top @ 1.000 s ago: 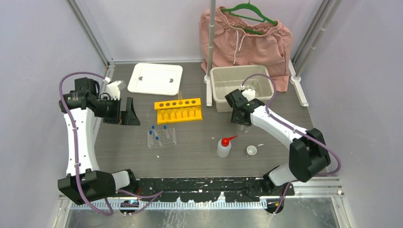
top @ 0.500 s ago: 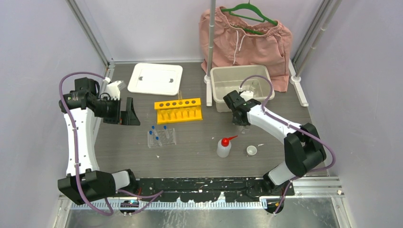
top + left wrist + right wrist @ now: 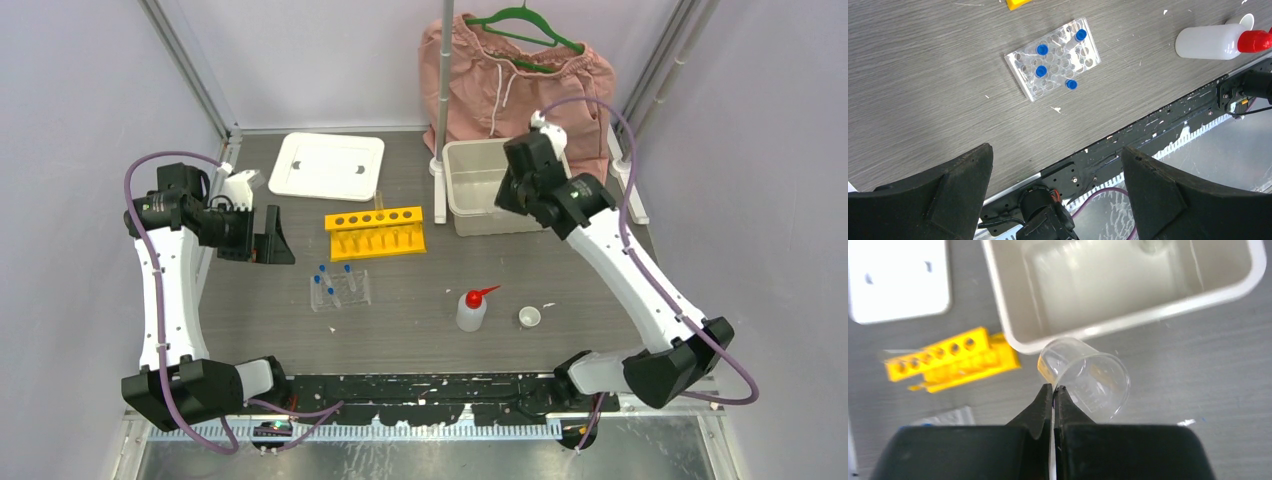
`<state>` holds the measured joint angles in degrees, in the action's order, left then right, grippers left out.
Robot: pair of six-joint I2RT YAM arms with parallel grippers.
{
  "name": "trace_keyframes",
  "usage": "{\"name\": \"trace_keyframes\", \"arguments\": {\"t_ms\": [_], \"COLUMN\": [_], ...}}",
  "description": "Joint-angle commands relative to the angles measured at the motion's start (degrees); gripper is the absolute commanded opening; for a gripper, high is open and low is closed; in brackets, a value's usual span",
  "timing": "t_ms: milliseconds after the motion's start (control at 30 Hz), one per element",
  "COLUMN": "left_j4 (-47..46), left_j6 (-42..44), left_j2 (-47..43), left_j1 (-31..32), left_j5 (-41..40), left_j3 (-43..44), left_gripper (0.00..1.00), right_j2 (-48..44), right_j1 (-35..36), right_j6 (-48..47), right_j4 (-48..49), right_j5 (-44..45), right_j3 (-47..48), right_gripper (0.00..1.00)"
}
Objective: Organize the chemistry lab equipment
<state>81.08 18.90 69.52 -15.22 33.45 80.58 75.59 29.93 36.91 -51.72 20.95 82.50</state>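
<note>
The left claw [image 3: 1055, 150] hangs wide open over the left side of the table, gripping nothing, its fingers [image 3: 948, 195] well apart. The right claw [image 3: 1053, 390] is pinched tight on the rim of one little clear glass beaker [image 3: 1088, 382], which tilts in the air just over the near wall of the beige tub [image 3: 1013, 340].

The table [image 3: 420, 290] is grey wood-grain with white flecks, and the walls around it are pale.

Nearest lie one white squeeze bottle [image 3: 471, 312] with a red nozzle and, just right of it, one tiny white cup [image 3: 529, 317]. To their left is one clear rack [image 3: 1053, 57] holding four blue-capped tubes [image 3: 1042, 49]. Farther back stands one yellow rack [image 3: 377, 232]. Beyond it are one white lid [image 3: 327, 165] on the left and the tub on the right. Farthest back, one pair of pink shorts [image 3: 520, 80] hangs on a green hanger [image 3: 520, 25].
</note>
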Motion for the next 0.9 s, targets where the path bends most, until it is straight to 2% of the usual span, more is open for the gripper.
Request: {"name": "trace_keyframes", "arguments": {"t_ms": [0, 233, 400, 567, 700, 867], "left_j4": [0.2, 0.58, 0.71, 0.57, 0.17, -0.04], "left_j6": [1.08, 1.22, 1.03, 1.14, 1.26, 1.16], "left_j2": [-1.27, -1.93, -1.75, -1.66, -1.88, -1.93], "left_j1": [-0.1, -0.07, -0.08, -0.12, -0.12, -0.09], "left_j5": [0.98, 0.81, 1.08, 0.69, 0.77, 0.72], "left_j3": [1.87, 2.25, 2.24, 1.89, 1.57, 1.2], "left_gripper": [1.0, 1.0, 1.0, 1.0, 1.0, 1.0], "right_j2": [4.56, 21.59, 34.14, 41.28, 42.96, 46.39], "right_j1": [-3.14, -9.85, -14.01, -14.81, -14.92, -15.08], "right_j6": [-2.04, -2.99, -1.61, -1.32, -0.6, -0.43], "right_j4": [0.06, 2.68, 3.07, 6.1, 12.17, 15.07], "right_j5": [-4.63, -12.36, -23.81, -27.3, -30.89, -32.39], "right_j3": [11.62, 24.74, 31.95, 32.62, 28.28, 27.24], "right_gripper": [0.01, 0.01, 0.01, 0.01, 0.01, 0.01]}}
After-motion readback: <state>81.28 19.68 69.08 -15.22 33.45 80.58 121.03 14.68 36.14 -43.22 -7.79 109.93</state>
